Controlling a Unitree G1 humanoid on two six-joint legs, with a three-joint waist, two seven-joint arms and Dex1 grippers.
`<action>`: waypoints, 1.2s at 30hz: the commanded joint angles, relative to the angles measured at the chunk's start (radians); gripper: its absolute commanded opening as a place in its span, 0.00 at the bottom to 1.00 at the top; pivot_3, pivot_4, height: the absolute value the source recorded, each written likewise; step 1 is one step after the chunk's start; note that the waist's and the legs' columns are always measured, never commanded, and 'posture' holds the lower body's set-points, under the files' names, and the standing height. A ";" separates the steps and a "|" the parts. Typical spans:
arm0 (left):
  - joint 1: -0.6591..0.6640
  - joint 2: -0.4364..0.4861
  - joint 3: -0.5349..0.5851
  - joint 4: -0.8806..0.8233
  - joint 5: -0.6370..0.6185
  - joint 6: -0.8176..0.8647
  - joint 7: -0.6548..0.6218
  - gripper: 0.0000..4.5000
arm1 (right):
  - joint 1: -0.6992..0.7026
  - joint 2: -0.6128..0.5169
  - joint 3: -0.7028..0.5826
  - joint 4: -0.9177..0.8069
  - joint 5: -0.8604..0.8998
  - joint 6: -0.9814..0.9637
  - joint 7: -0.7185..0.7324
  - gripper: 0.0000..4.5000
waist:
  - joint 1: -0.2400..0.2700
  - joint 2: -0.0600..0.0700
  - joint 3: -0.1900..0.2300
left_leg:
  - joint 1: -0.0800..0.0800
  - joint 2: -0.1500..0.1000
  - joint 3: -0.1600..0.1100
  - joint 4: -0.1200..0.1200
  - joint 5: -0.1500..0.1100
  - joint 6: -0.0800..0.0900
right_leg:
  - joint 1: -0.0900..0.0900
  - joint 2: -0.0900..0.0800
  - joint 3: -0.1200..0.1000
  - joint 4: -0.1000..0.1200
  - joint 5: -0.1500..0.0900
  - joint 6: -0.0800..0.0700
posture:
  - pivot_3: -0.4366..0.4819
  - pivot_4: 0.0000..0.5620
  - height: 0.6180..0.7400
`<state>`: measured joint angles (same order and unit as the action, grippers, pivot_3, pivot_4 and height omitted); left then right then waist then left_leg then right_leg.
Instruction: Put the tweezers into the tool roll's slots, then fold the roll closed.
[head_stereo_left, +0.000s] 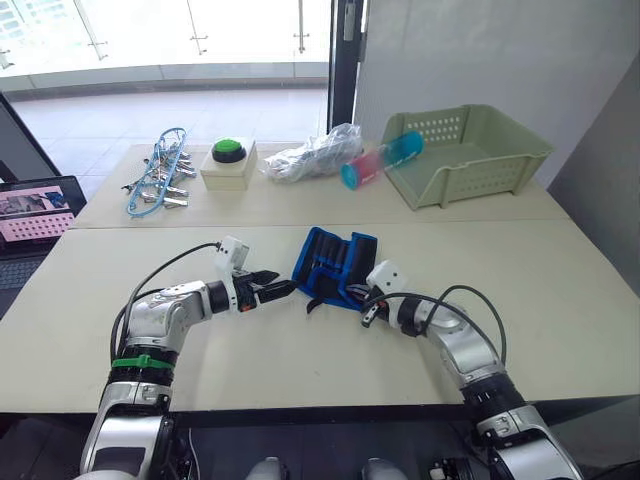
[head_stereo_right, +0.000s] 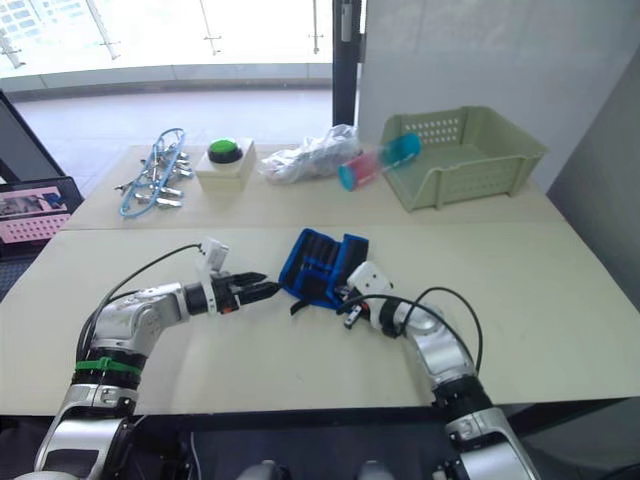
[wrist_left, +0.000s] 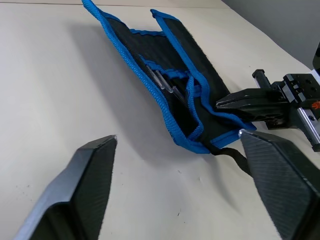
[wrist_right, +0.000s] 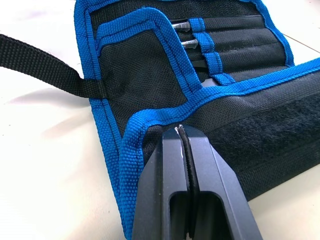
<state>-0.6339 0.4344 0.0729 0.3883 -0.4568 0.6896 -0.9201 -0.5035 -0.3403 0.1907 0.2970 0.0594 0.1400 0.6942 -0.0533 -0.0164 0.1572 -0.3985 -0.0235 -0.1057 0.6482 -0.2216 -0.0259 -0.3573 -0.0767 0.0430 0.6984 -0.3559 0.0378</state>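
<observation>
The fold is under way: the tool roll (head_stereo_left: 335, 266) lies mid-worktop (head_stereo_left: 560, 300), tweezers (wrist_right: 184, 35) already slotted. The right claw (wrist_right: 184, 135) is clamped on its near flap; the left claw (head_stereo_left: 280, 290) gapes beside it. Next, carry that flap over.

Woven black cloth tool roll (wrist_right: 150, 80), shiny metal tweezers (wrist_right: 182, 26)

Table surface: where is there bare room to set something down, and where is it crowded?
Bare: the near table right of the tool roll, and its left part beyond the left hand. Crowded: the far table's row of clips, button box, bag, basket.
</observation>
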 joint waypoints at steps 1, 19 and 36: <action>-0.038 -0.027 0.024 0.011 -0.030 0.032 0.020 0.60 | 0.024 -0.007 0.009 0.013 -0.022 0.019 -0.001 0.00 | 0.002 0.000 0.000 | 0.000 0.000 0.000 0.000 0.000 0.000 | 0.000 0.000 0.000 -0.001 0.000 0.000 | 0.48 0.27 1.00; -0.175 -0.059 0.033 0.123 0.031 -0.078 0.122 0.01 | -0.002 -0.009 0.002 -0.108 0.001 0.093 0.015 0.00 | 0.008 -0.001 0.000 | -0.002 0.000 0.000 0.000 0.000 0.000 | 0.000 0.000 0.000 -0.003 0.000 0.000 | 0.48 0.27 1.00; -0.143 -0.152 -0.267 0.023 0.194 -0.197 -0.009 0.01 | 0.032 0.006 0.005 -0.122 -0.030 0.172 -0.036 0.00 | 0.009 -0.001 0.000 | -0.003 -0.001 0.001 0.000 0.000 0.000 | -0.001 0.000 0.000 -0.005 0.000 0.000 | 0.48 0.27 1.00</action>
<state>-0.7709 0.2949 -0.1718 0.4143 -0.2855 0.5234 -0.9235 -0.4903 -0.3286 0.1900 0.1838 0.0410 0.2947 0.6658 -0.0440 -0.0169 0.1575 -0.4020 -0.0244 -0.1047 0.6481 -0.2213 -0.0264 -0.3579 -0.0769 0.0432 0.6934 -0.3559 0.0378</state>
